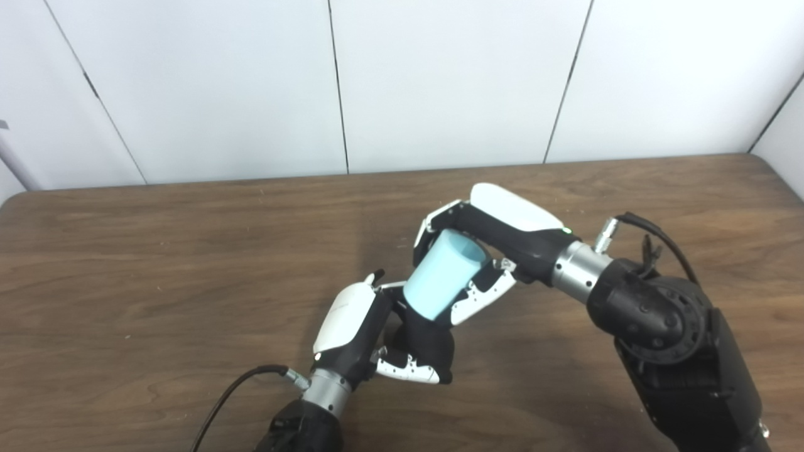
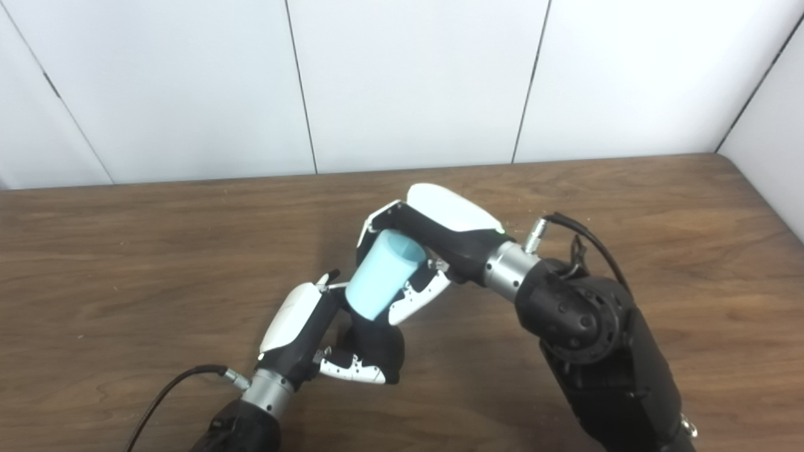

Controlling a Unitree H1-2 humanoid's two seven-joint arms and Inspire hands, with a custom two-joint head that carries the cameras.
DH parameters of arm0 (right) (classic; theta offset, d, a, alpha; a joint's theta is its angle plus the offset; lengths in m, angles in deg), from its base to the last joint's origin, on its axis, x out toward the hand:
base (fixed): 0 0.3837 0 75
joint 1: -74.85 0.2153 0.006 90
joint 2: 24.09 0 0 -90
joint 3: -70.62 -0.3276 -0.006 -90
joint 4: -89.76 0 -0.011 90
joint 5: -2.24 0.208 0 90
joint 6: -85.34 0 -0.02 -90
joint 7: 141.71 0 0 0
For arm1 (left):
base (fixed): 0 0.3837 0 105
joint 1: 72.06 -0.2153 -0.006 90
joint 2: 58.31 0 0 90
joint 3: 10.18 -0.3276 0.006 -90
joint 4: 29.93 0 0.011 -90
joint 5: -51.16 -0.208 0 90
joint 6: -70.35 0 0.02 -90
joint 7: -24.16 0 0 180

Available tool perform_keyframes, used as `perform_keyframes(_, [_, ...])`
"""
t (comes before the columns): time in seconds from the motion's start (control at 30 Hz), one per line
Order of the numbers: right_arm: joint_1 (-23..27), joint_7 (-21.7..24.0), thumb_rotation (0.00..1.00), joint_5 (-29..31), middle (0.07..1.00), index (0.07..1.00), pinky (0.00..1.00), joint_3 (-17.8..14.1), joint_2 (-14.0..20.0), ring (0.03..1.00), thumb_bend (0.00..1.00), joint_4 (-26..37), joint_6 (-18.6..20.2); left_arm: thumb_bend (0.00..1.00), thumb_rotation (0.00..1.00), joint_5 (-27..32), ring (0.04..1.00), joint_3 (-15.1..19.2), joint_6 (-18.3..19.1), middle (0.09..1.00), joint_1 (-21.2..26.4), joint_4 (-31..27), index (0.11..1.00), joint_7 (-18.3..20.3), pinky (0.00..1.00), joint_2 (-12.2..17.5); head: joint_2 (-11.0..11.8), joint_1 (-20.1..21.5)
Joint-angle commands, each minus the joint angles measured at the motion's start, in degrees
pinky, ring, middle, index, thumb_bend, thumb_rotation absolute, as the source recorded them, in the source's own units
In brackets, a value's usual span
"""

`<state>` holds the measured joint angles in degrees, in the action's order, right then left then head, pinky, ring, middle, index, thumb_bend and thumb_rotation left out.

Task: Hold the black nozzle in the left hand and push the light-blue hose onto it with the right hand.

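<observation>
Left eye view shows both robot hands meeting above the middle of the wooden tabletop (image 1: 157, 263). The right robot hand (image 1: 483, 251) is clenched around the light-blue hose (image 1: 443, 273), a short, wide tube piece whose open far end faces up and to the right. Its long axis slopes down and to the left, straight toward the left robot hand (image 1: 377, 333). That hand is wrapped around the black nozzle (image 1: 424, 336), which stands just below the hose's lower end. Hose and nozzle look to be touching there, with the nozzle's tip hidden by the tube's lower rim, so I cannot tell how far the hose is seated, if at all. The two axes do not appear in line, the nozzle pointing nearly straight up while the tube leans to the right. Judging from this, the coming push should run down along the nozzle's axis, once the hose is turned upright to match, while the left robot hand braces against it.
</observation>
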<state>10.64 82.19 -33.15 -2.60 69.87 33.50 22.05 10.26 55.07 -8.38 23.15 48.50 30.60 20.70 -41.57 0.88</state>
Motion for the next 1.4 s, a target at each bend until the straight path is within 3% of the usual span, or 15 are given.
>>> perform_keyframes(0.0, [1.89, 2.32, 0.0, 0.52, 0.505, 0.495, 0.31, 2.47, 0.89, 0.422, 0.5, -1.07, -0.68, 0.5, 0.0, -1.31, 0.49, -1.46, 1.1, 0.481, -0.18, 1.79, 0.486, 1.68, 1.0, -0.26, -0.23, -0.02])
perform_keyframes(0.17, [5.03, 3.72, 0.0, -0.43, 0.513, 0.502, 0.3, 6.97, 3.21, 0.427, 0.5, -2.1, -2.08, 0.5, 0.0, -1.39, 0.491, -1.71, 0.91, 0.481, -0.35, 1.99, 0.486, 1.63, 1.0, -0.21, -0.51, 0.17])
perform_keyframes(0.3, [9.94, 7.6, 0.0, -0.86, 0.512, 0.492, 0.3, 10.59, 5.13, 0.43, 0.5, -1.44, -1.91, 0.5, 0.0, -1.57, 0.495, -2.1, 0.89, 0.479, -0.41, 2.25, 0.485, 1.64, 1.0, -0.42, -0.73, 0.06])
perform_keyframes(0.53, [13.37, 10.28, 0.0, -1.56, 0.5, 0.483, 0.3, 12.96, 6.81, 0.426, 0.5, -1.65, -2.5, 0.5, 0.0, -1.69, 0.5, -2.4, 1.09, 0.477, -0.28, 2.06, 0.484, 2.0, 1.0, -0.46, -0.97, -0.05])
perform_keyframes(0.83, [12.64, 13.08, 0.0, -5.19, 0.494, 0.477, 0.31, 15.84, 8.82, 0.433, 0.5, -1.57, -3.61, 0.5, 0.0, -1.57, 0.512, -2.52, 0.88, 0.474, -0.21, 2.16, 0.481, 1.97, 1.0, -0.21, -1.21, -0.14])
perform_keyframes(1.23, [9.52, 12.39, 0.0, -7.25, 0.481, 0.471, 0.33, 16.09, 8.41, 0.442, 0.5, -0.04, -3.84, 0.5, 0.0, -1.16, 0.519, -2.37, 1.01, 0.473, -0.23, 1.62, 0.478, 2.08, 1.0, 0.03, -1.54, 0.05])
perform_keyframes(1.37, [8.0, 11.41, 0.0, -7.88, 0.498, 0.516, 0.31, 15.85, 8.31, 0.404, 0.5, -0.19, -4.51, 0.5, 0.0, -1.06, 0.519, -2.36, 0.85, 0.473, -0.32, 1.76, 0.478, 1.95, 1.0, 0.13, -1.64, 0.03])
